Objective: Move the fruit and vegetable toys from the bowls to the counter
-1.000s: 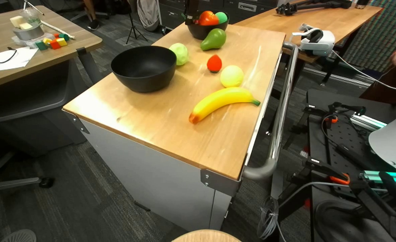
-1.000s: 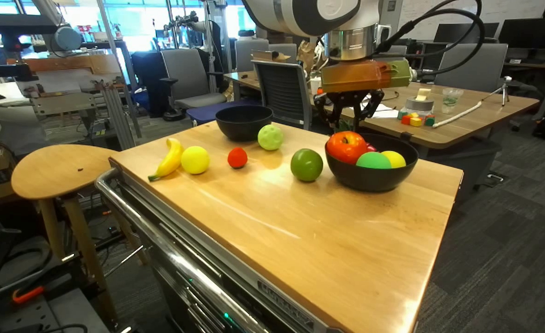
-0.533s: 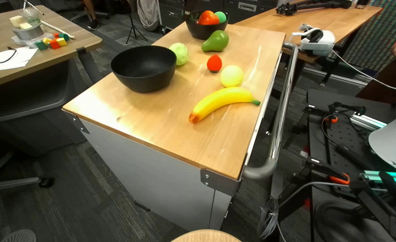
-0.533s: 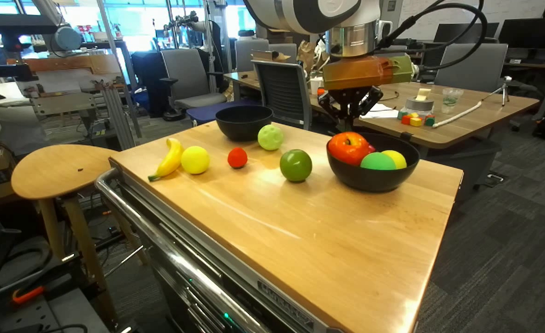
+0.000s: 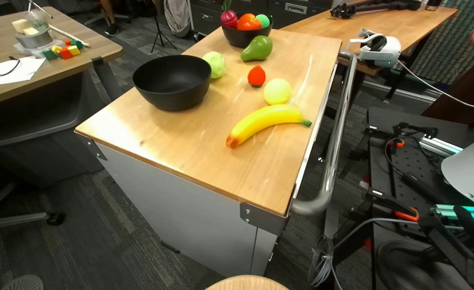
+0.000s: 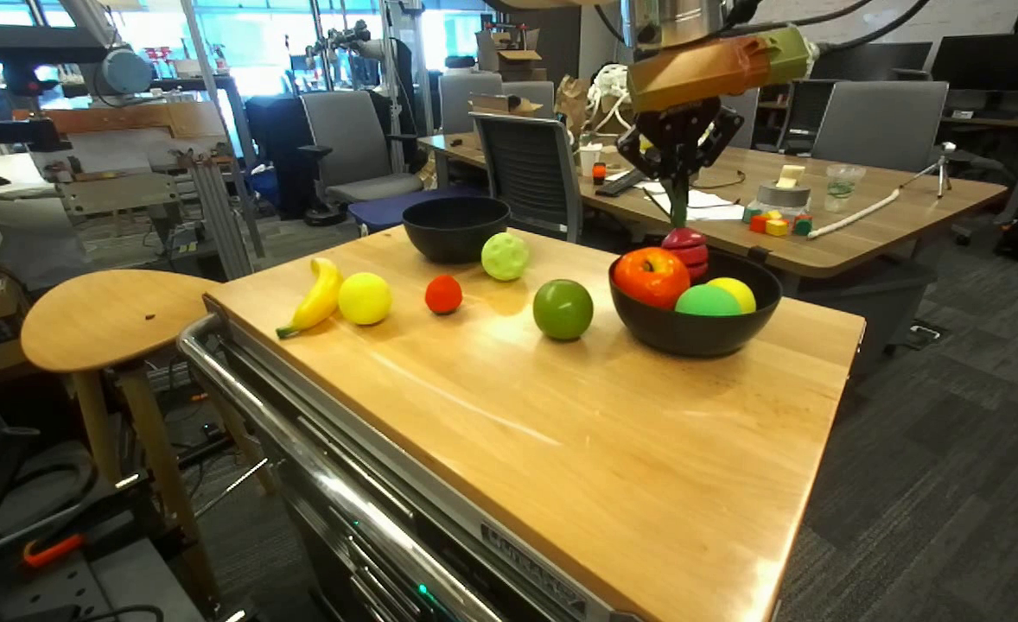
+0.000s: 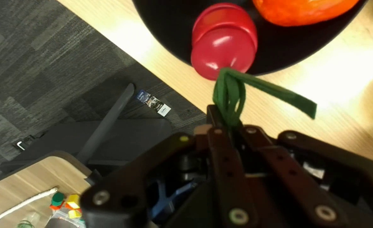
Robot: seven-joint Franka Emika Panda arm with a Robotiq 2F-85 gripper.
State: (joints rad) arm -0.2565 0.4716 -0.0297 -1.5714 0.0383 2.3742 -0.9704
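Observation:
My gripper (image 6: 679,180) is shut on the green leaves of a red radish toy (image 6: 687,251), above the full black bowl (image 6: 699,335). In the wrist view, the gripper (image 7: 227,119) pinches the leaves (image 7: 229,91), and the radish (image 7: 224,47) hangs over the bowl's rim side. Whether it still touches the bowl's contents is unclear. The gripper is out of view in an exterior view where the radish (image 5: 229,19) shows. The bowl also holds a red-orange fruit (image 6: 650,276), a green toy (image 6: 703,300) and a yellow toy (image 6: 738,294).
On the wooden counter (image 6: 509,415) lie a banana (image 6: 314,301), yellow ball (image 6: 365,299), strawberry (image 6: 443,295), light green ball (image 6: 505,257) and green pear (image 6: 563,309). An empty-looking black bowl (image 5: 172,82) stands at the far end. A metal handle (image 5: 337,133) runs along one edge.
My gripper has closed on the radish's leaves and risen, lifting the radish up in the bowl. The green pear has rolled slightly on the counter.

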